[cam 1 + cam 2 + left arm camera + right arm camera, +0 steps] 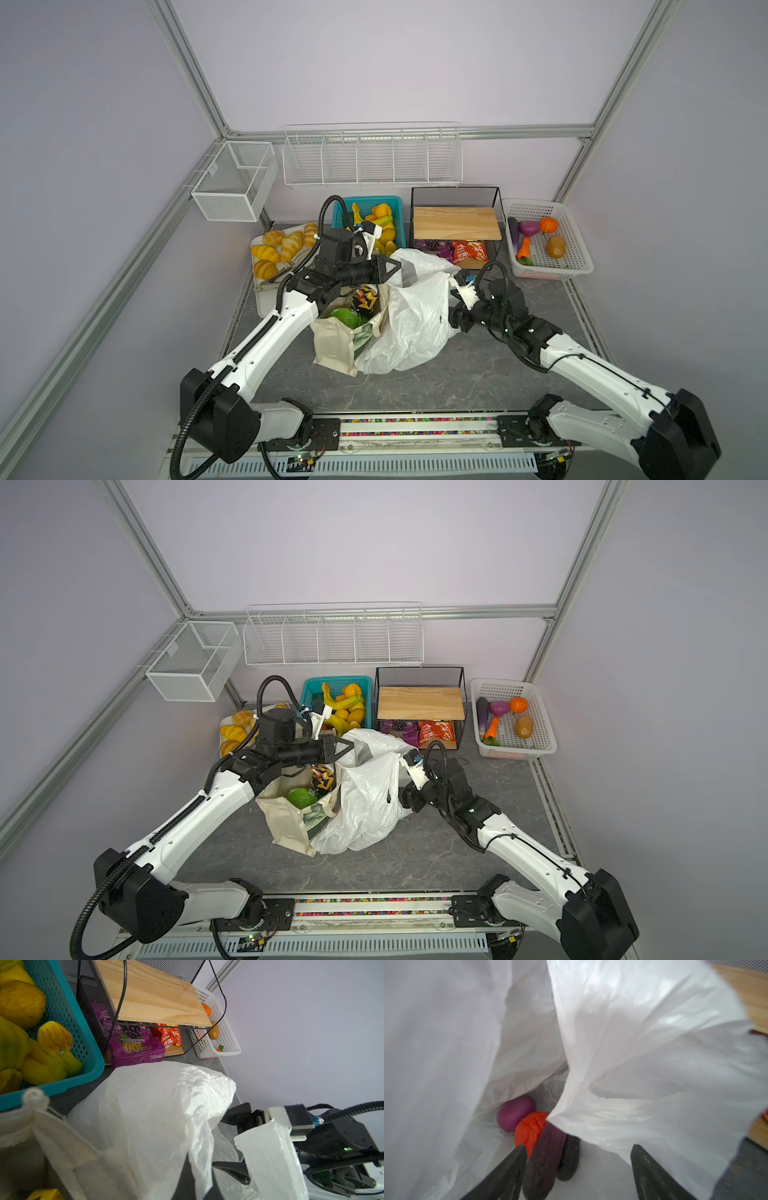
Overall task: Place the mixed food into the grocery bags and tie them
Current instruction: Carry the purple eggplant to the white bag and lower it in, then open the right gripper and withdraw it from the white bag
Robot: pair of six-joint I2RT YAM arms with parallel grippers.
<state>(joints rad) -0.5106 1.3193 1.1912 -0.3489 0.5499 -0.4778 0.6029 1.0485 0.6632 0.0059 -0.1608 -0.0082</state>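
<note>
- The thin see-through white plastic carrier bag [415, 324] sits in the middle of both top views on the grey tabletop [478, 374]. It touches the cream canvas tote bag [332, 345] on its left.
- The left claw [395, 266] is pinched together on the top edge of the plastic bag and holds its mouth up.
- The right claw [579, 1148] is at the right edge of that bag, by its opening. Its two fingers stand wide apart and grip nothing.
- A long purple eggplant [544, 1157] lies loose by one finger. Next to it, deep in the bag, are the orange-red round vegetable [529, 1132] and a round purple vegetable [515, 1113].
- The tote holds the crinkly black-and-yellow zigzag snack bag [365, 299] and the bright green snack bag [347, 319].
- This looks like the filling step for the plastic bag. Neither bag looks tied.
- Next, I think the right claw must move away slowly, so the thin plastic does not catch on it. Then the loop handles need grabbing.
- In the left wrist view, the purple packet [135, 1049] shows a big "100" with a small "LOT", upside down. A small word by it looks like "cocoaland".
- The writing on the orange-red packet [168, 1035] is too small to read.
</note>
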